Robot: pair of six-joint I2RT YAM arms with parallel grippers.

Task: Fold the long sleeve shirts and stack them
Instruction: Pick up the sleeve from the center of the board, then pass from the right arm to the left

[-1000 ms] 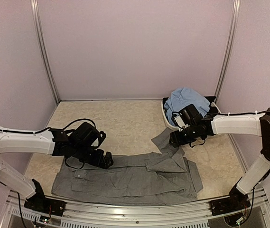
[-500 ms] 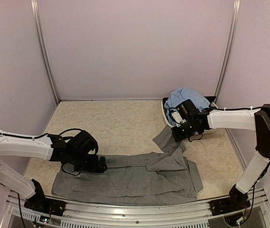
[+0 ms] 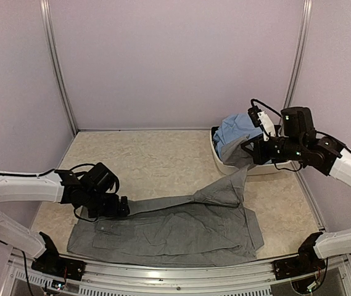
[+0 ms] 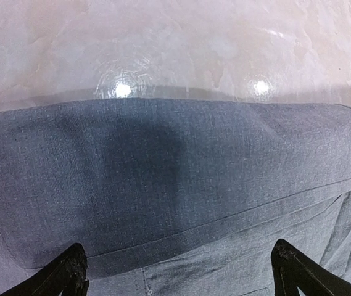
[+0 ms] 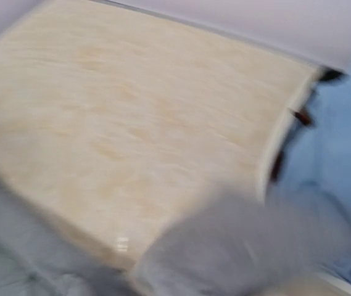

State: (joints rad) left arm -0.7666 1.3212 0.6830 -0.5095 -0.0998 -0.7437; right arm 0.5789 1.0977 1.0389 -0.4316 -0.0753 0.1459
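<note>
Grey cloth with one sleeve drawn taut. The grey shirt [image 3: 175, 231] lies spread flat along the near edge of the surface [image 3: 150, 157]. Its sleeve [image 3: 190, 198] rises as a straight band toward the right rear. The right fingers [image 3: 253, 153] are pressed together on that sleeve short of its end and hold it up just beside the basin [image 3: 219, 161]. The likely purpose is to pull the sleeve out to full length before it is laid across the body as a fold.

The left fingers [image 3: 118, 207] are spread wide and sit low over the shirt's far edge, at the other end of the band. They grip nothing. The wrist view shows cloth filling the gap between the two dark tips, but actual contact cannot be judged. They are probably placed to pin the shoulder while the right arm pulls.

The blue shirt [image 3: 240, 131] sits heaped in the basin, unfolded, close behind the right fingers (the right wrist view is too blurred to add detail).
</note>
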